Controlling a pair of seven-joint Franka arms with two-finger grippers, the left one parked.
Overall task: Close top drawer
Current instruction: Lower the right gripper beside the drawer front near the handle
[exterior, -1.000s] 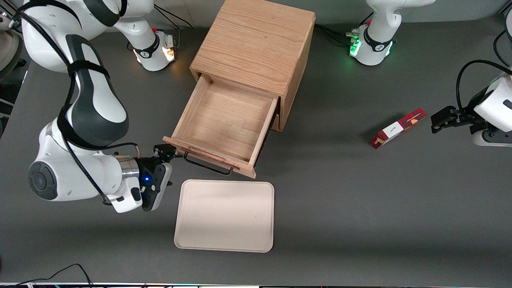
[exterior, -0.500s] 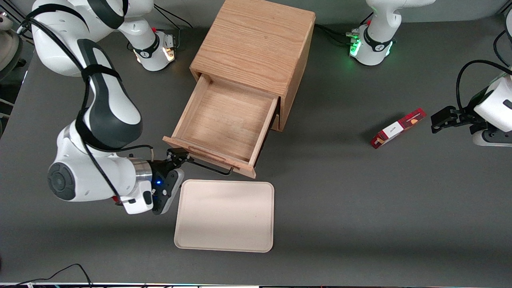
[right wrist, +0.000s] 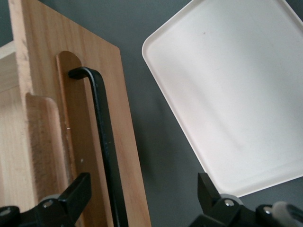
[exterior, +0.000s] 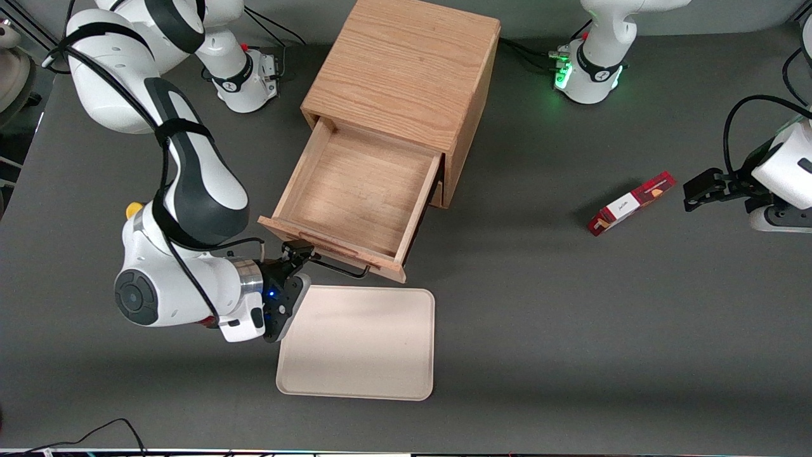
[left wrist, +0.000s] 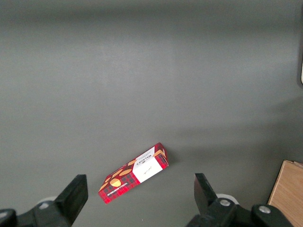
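A dark grey surface (exterior: 539,304) is seen from above, filling the frame in the front view. A light oak wooden cabinet (exterior: 406,70) is placed at the upper middle of that frame. The top drawer (exterior: 358,190) is pulled well out of the cabinet toward the front camera and is shown at the centre of the frame, a shallow bare box with a black wire handle (exterior: 339,270) on its front. In the right wrist view, the same handle (right wrist: 106,142) is seen running along the drawer front (right wrist: 71,118) beside a wooden lip (right wrist: 45,142).

A pale cream tray (exterior: 358,343) is laid flat at the lower middle of the front view, nearer the front camera than the drawer and just beside its front. The working arm (exterior: 184,190) is stretched down the left of the frame.

The claw (exterior: 303,252) is held just in front of the drawer, at the handle's end nearest the working arm, above the tray's corner. In the wrist view its fingers (right wrist: 75,191) are spread wide apart around the handle, and nothing is gripped.

A small red tartan box (exterior: 631,203) is set at the right of the front view, toward the parked arm's end of the surface.
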